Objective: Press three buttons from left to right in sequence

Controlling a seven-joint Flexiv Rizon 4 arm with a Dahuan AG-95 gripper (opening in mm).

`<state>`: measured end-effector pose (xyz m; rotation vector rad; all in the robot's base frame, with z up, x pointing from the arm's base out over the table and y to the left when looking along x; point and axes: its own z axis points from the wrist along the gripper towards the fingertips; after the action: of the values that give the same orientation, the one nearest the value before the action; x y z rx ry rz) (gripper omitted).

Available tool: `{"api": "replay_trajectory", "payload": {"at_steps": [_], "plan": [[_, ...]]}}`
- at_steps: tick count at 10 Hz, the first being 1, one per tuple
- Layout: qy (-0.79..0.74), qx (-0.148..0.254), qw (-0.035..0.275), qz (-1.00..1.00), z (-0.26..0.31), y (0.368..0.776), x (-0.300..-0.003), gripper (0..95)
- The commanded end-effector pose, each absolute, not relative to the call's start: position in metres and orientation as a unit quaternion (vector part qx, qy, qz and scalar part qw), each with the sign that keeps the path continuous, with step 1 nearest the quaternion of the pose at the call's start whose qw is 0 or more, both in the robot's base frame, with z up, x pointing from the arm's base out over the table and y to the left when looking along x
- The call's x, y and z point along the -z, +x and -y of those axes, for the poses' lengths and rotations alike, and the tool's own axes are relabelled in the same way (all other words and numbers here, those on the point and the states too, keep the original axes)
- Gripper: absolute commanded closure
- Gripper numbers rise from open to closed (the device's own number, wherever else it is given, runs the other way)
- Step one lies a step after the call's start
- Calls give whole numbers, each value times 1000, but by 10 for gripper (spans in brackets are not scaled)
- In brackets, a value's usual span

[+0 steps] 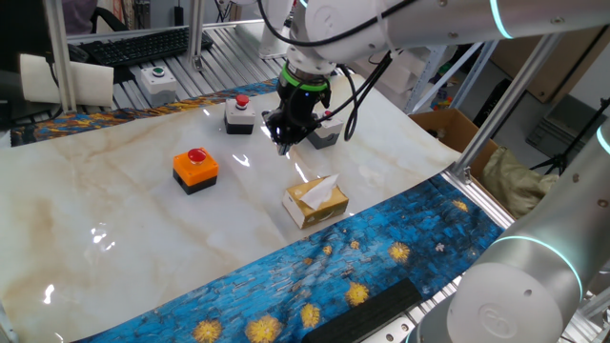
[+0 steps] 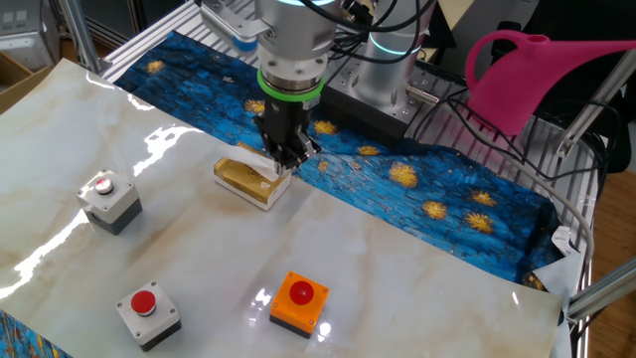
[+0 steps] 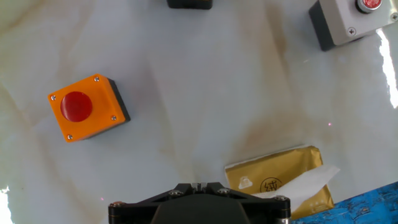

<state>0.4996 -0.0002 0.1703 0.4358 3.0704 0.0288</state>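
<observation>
Seemingly before any press, the gripper (image 1: 286,145), fingers pressed together, hangs above the marble table's (image 1: 114,219) middle, touching none of the three buttons: orange one (image 1: 195,170) nearer the left edge, two grey ones (image 1: 239,114) along the far edge.

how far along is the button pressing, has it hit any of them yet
Nothing looks pressed so far; no frame shows a button pushed down. In hand: the shut gripper hangs above bare table near the tissue box, touching no switch. Left: the orange button box, then the two grey button boxes.
</observation>
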Motion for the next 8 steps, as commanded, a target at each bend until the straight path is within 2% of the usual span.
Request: {"api": "replay_trajectory", "payload": {"at_steps": [1, 8], "plan": [[147, -10, 18, -989, 0, 500, -170, 950], [155, -18, 27, -987, 0, 500, -170, 950]]}}
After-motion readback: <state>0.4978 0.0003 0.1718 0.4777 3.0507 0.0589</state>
